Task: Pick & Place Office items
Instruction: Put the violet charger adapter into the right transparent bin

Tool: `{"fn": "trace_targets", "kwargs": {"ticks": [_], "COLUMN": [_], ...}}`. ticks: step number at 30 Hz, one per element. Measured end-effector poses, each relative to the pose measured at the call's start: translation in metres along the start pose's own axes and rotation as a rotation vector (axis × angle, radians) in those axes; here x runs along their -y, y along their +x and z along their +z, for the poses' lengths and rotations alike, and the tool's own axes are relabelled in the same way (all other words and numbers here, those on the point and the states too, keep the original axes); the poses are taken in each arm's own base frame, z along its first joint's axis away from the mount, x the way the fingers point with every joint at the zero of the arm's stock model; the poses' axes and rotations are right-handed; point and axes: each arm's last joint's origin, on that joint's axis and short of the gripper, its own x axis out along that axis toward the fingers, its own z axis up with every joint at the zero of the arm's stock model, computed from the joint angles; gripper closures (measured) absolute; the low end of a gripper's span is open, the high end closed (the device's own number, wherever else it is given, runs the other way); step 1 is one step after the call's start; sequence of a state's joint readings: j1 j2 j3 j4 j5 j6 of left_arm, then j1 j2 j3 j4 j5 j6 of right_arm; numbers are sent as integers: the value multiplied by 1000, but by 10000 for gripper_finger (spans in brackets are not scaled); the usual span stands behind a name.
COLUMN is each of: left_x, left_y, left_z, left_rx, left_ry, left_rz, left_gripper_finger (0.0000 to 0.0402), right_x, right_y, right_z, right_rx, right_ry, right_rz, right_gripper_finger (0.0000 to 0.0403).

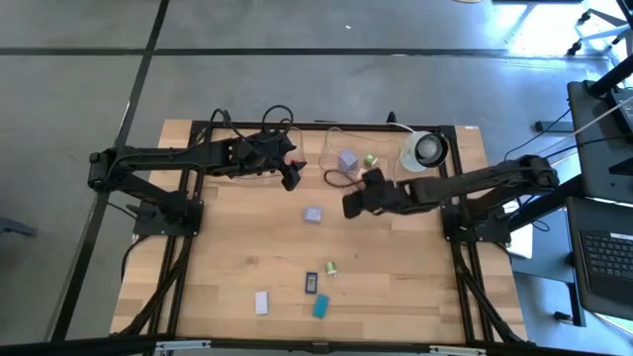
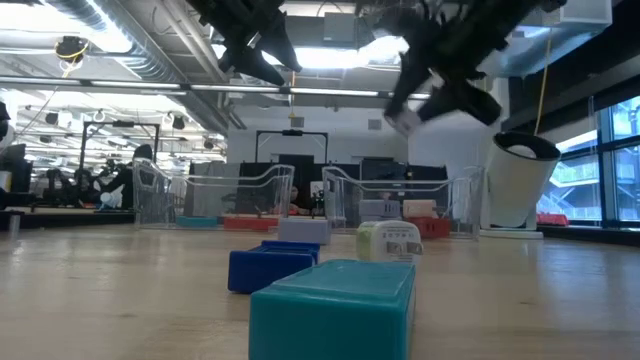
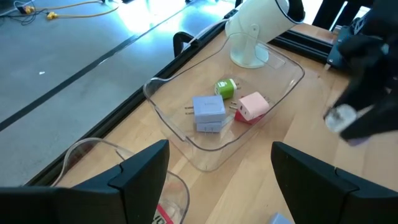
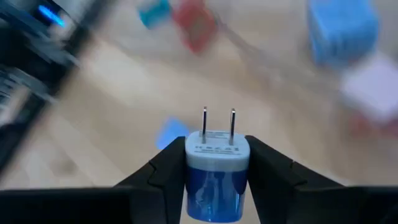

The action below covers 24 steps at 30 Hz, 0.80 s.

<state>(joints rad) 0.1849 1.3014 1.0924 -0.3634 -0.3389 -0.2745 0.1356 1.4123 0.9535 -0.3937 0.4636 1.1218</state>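
The right gripper (image 4: 216, 180) is clamped on a small wall charger (image 4: 216, 168) — white cap, blue body, two metal prongs pointing straight out past the fingertips. In the high view this gripper (image 1: 353, 205) hangs over the middle of the wooden table (image 1: 227, 267), raised off the surface as the low view shows.

Just beside it, toward the table's back edge, lies a clear plastic tray (image 3: 273, 106) holding a lilac charger (image 3: 208, 112), a green one (image 3: 225, 88) and a pink one (image 3: 253, 106), the three close together. At the tray's far end stands a white cylinder on a small stand (image 3: 255, 31). To the gripper's other side, near it on the bare wood, sits another lilac charger (image 1: 313, 215).

Farther from the gripper, toward the table's front edge, a loose group lies well apart from it: a small green-and-white charger (image 1: 331, 268), a dark blue one (image 1: 310, 283), a teal one (image 1: 320, 307) and a white one (image 1: 262, 303). In the low view the teal block (image 2: 335, 305) is nearest the camera, with the dark blue one (image 2: 268, 265) just behind it.

The left gripper (image 1: 292, 174) waits above the back of the table, beside a second clear tray (image 3: 124, 168); its fingers (image 3: 140, 171) are spread wide and carry nothing.
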Motion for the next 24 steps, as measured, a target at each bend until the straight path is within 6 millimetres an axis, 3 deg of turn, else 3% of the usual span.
{"fn": "trace_targets", "kwargs": {"ticks": [10,24], "left_x": [0,0], "left_y": [0,0], "left_z": [0,0], "left_rx": [0,0], "left_ry": [0,0], "left_rz": [0,0], "left_gripper_finger": [123,123], "right_x": [-17,-21], "right_y": [-24,-29], "right_z": [46,70], "right_rx": [318,479], "right_ry": [-147,-306], "right_rz": [223,271], "right_gripper_finger": [262,262]}}
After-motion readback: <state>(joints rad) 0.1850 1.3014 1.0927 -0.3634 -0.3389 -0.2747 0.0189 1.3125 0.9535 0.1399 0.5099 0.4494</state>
